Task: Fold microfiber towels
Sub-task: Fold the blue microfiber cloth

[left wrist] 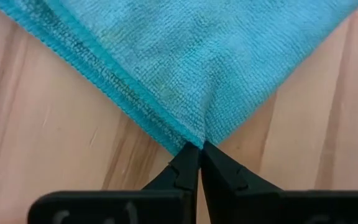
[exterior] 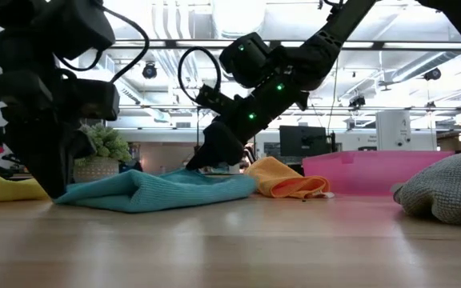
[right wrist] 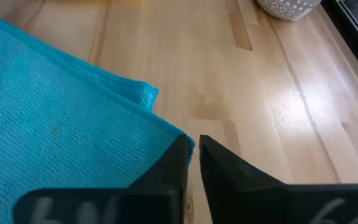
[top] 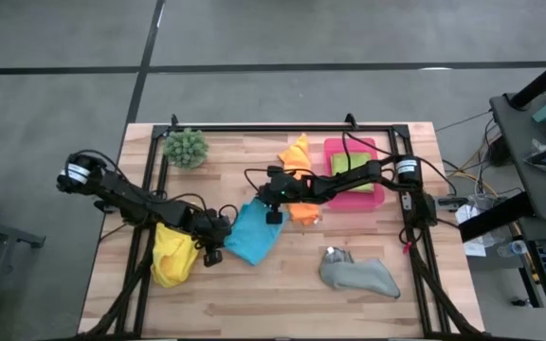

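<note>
**Both grippers working the blue towel**

We are pinching one corner of the soft blue microfiber towel (left wrist: 185, 68) with our left gripper (left wrist: 201, 148), fingers clenched tight on the hem. The towel is lying rumpled on the light wooden tabletop (top: 282, 284), between the yellow cloth (top: 172, 256) and the orange cloth (top: 300, 180). Our right gripper (right wrist: 194, 146) is sitting low at the towel's opposite corner, fingers slightly parted; we cannot tell whether it is holding the fabric.
</note>
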